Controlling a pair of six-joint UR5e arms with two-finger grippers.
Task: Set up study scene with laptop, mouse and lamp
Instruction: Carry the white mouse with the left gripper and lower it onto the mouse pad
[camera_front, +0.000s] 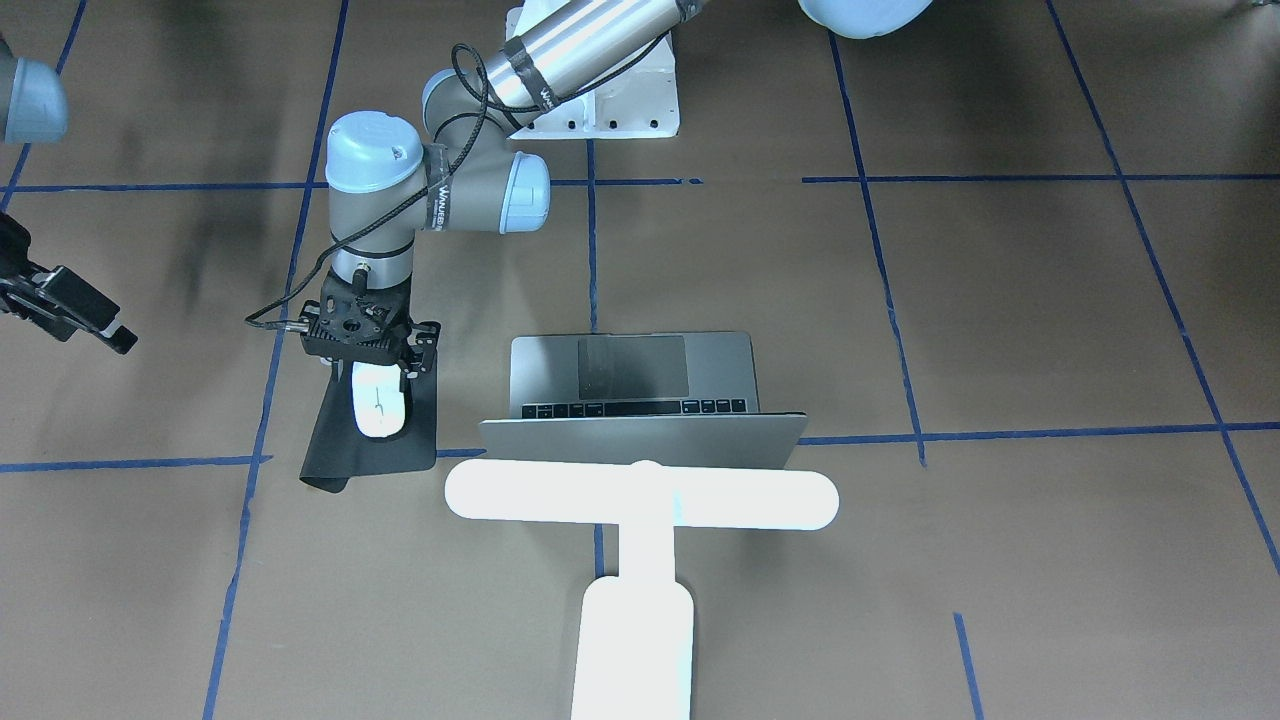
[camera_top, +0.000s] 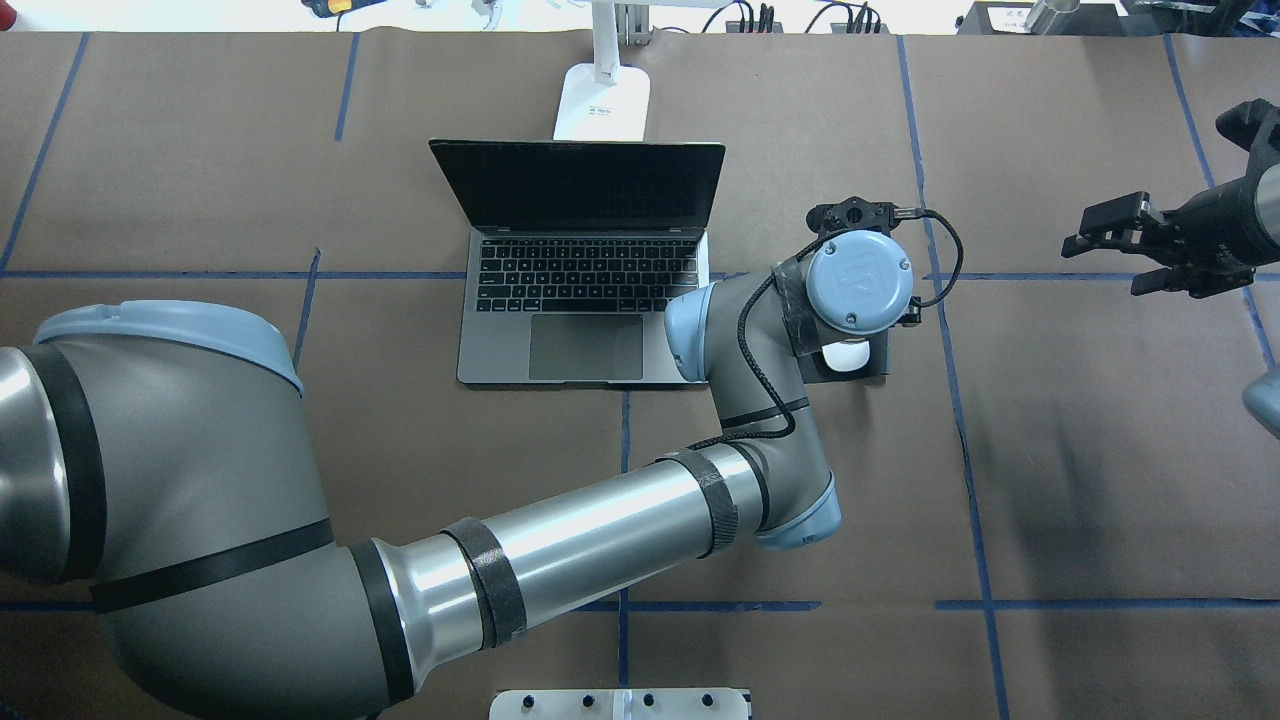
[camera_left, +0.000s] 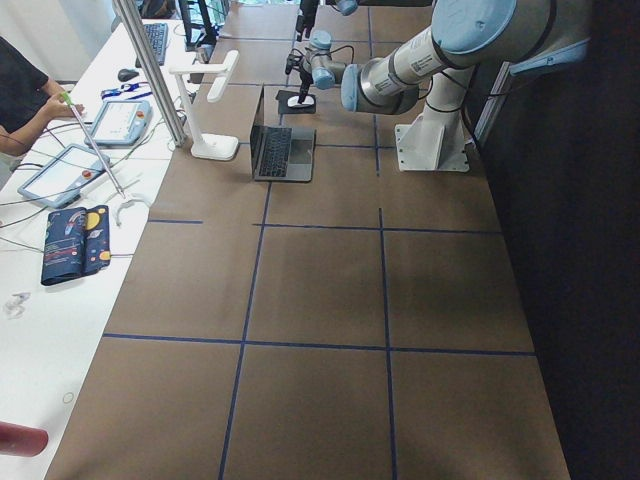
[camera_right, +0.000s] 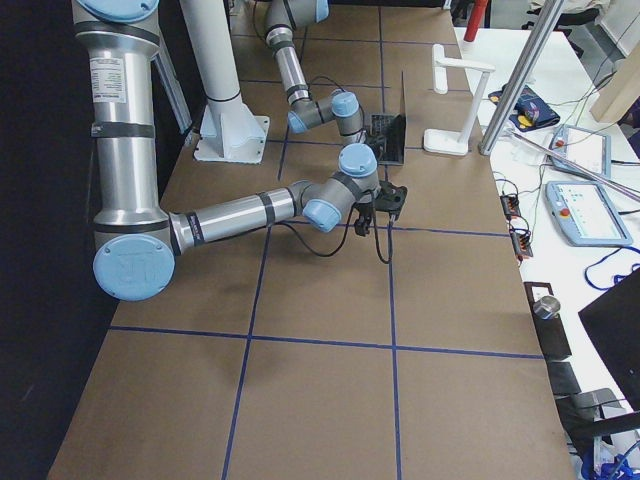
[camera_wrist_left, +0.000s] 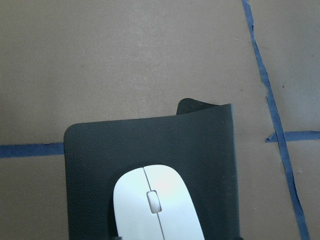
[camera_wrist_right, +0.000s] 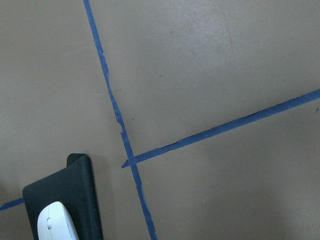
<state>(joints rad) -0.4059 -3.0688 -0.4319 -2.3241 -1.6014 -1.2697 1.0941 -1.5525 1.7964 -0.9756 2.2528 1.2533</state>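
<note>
Right gripper (camera_front: 105, 325) stands idle, jaws apart. Left gripper (camera_front: 370, 372) straddles, unclamped, the glossy white oval mouse (camera_front: 380, 405) lying on the flat black rectangular pad (camera_front: 420, 440) (one corner curled). Recommendation: rise straight, fingers clear, leaving the mouse beside the open silver-grey laptop (camera_front: 700, 365).

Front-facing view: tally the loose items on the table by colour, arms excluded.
White: 2 (mouse, lamp)
Silver-grey: 1 (laptop)
Black: 1 (mouse pad)
Total: 4
</note>
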